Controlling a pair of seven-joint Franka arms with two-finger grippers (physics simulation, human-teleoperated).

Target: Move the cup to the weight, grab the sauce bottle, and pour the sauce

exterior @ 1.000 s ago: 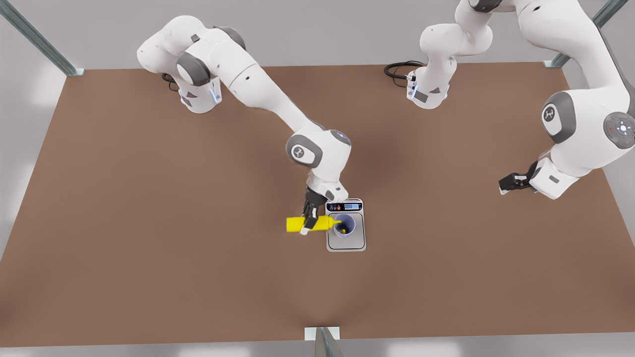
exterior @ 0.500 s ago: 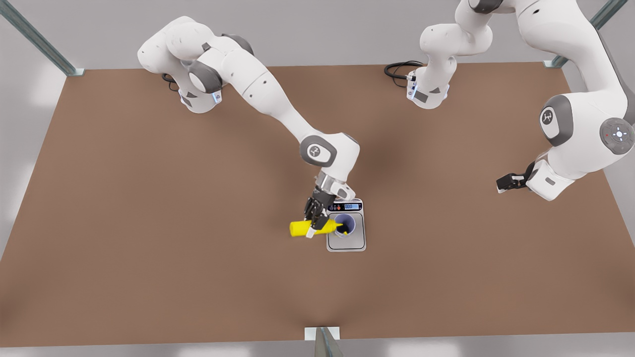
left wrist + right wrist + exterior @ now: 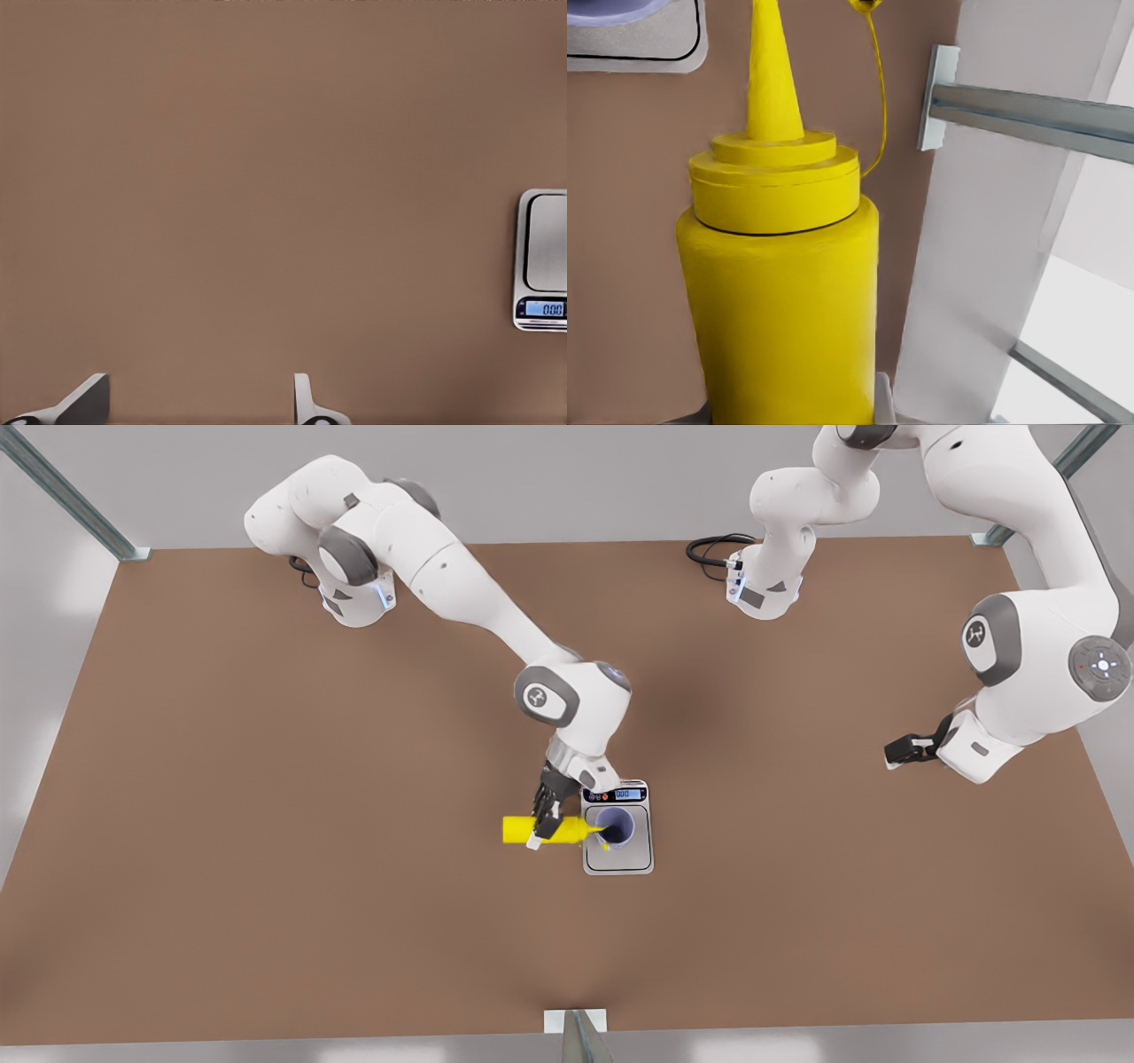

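While the sauce bottle [image 3: 540, 830] lies level above the bench, its long axis runs toward the front view's right, and the nozzle tip reaches over the rim of the cup [image 3: 616, 826], which stands on the weight [image 3: 618, 856] near the middle of the bench, a little toward its near edge. Pouring turns on that tip staying above the cup's dark mouth. The right gripper [image 3: 542, 824] pinches the bottle across its body, fingers pressed against it. The left gripper [image 3: 897, 753] waits well apart by the bench's right edge, fingers spread and holding nothing
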